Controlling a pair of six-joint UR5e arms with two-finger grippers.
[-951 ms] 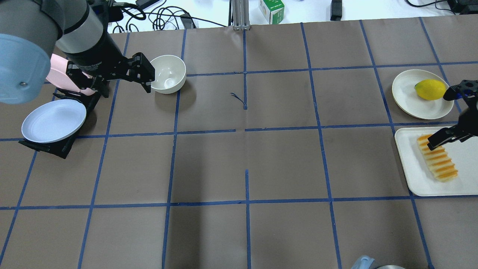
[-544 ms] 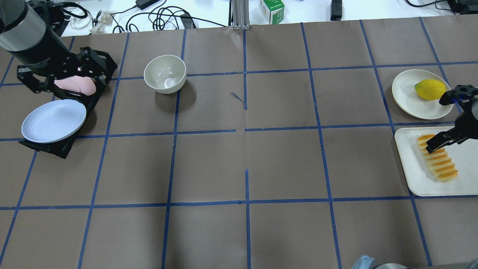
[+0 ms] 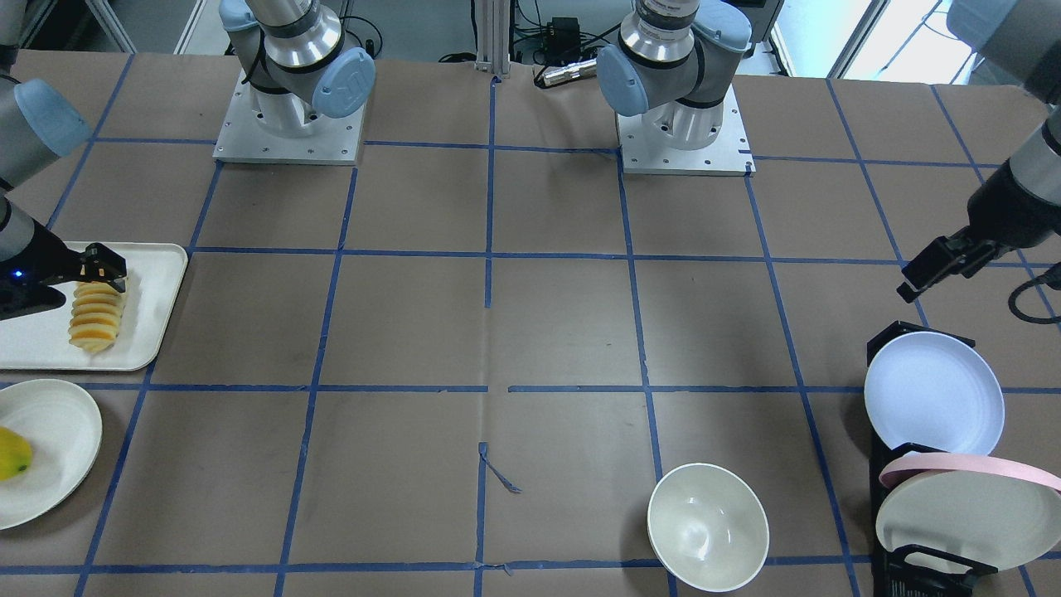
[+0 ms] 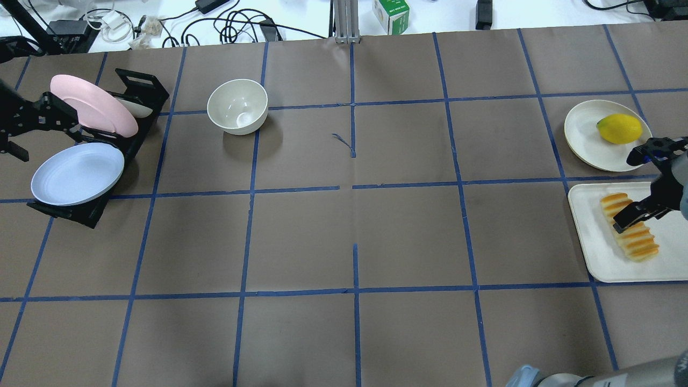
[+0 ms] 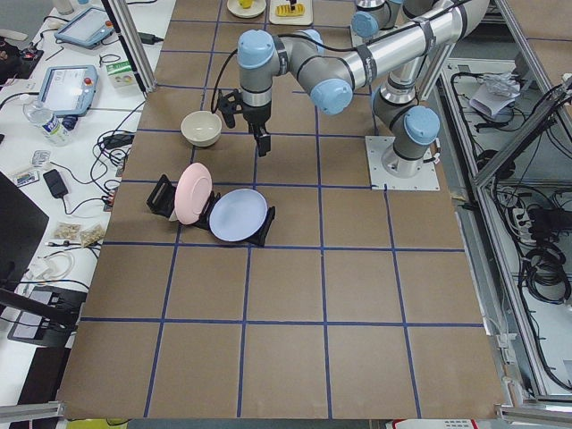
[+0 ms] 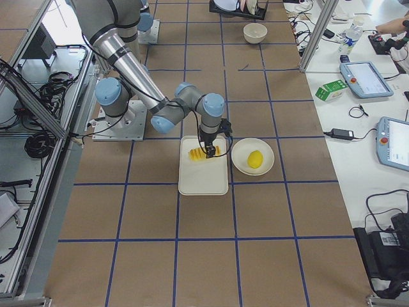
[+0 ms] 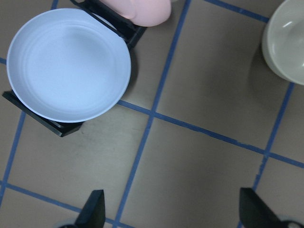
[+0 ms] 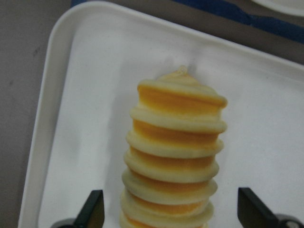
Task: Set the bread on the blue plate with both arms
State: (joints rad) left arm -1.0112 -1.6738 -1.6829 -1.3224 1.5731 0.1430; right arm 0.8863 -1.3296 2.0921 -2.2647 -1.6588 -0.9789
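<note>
The bread (image 4: 629,228) lies crosswise on a white tray (image 4: 594,252) at the table's right end; it also shows in the front view (image 3: 93,315) and the right wrist view (image 8: 173,152). My right gripper (image 4: 634,188) (image 8: 172,211) is open just above the bread, one finger on each side of it, not touching. The blue plate (image 4: 78,173) (image 7: 69,64) (image 3: 932,390) leans in a black rack (image 4: 80,210) at the table's left. My left gripper (image 4: 32,126) (image 7: 173,213) (image 3: 937,267) is open and empty, raised beside the rack.
A pink-rimmed plate (image 4: 94,105) stands in the same rack behind the blue plate. An off-white bowl (image 4: 237,106) sits right of the rack. A lemon (image 4: 619,129) lies on a cream plate (image 4: 586,134) just beyond the tray.
My left arm has swung away from over the rack and bowl toward the table's left edge, uncovering the pink plate. My right gripper has moved down toward the bread, still open.
</note>
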